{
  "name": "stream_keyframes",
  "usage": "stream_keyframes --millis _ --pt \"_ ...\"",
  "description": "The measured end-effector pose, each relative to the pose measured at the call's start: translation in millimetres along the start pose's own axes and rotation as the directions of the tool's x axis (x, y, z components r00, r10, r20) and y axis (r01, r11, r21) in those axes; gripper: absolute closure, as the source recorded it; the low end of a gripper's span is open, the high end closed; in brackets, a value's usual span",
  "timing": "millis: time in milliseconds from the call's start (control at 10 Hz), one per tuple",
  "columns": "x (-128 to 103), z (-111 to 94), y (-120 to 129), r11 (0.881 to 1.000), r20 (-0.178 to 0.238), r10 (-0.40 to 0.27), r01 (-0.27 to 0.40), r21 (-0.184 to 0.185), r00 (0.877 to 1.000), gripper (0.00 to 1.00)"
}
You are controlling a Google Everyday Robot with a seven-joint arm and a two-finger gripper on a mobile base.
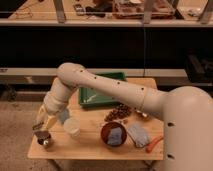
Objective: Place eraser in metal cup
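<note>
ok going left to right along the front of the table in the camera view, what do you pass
metal cup with the gripper just above it → white cup → dark red bowl → grey-blue pad → orange carrot-like thing

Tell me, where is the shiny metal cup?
The metal cup sits at the wooden table's front-left corner in the camera view, left of the white cup, just below the gripper.
</note>
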Motion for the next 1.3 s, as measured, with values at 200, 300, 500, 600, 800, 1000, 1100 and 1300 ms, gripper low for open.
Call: stream_keyframes --millis 200,300,500,600,800,1000,1100,1300 --pt "7 10 -6 1.000 -0.012 0.021 -0.021 0.002 1.000 1.00" --pt "8 14 -7 1.000 -0.018 0.023 -0.023 -0.001 1.000 1.00" --pt "9 21 -9 1.000 -0.028 0.029 -0.029 -0.005 0.999 1.00" --pt "10 24 -9 0.999 -0.032 0.032 -0.032 -0.009 0.999 1.00" --pt "12 32 -6 0.999 -0.043 0.031 -0.032 -0.018 0.999 1.00" --pt "13 40 -2 0.999 -0.052 0.028 -0.030 -0.024 0.998 1.00" --pt "12 47 -1 0.999 -0.057 0.022 -0.024 -0.032 0.998 1.00" --pt "11 54 -1 0.999 -0.066 0.017 -0.020 -0.035 0.998 1.00"
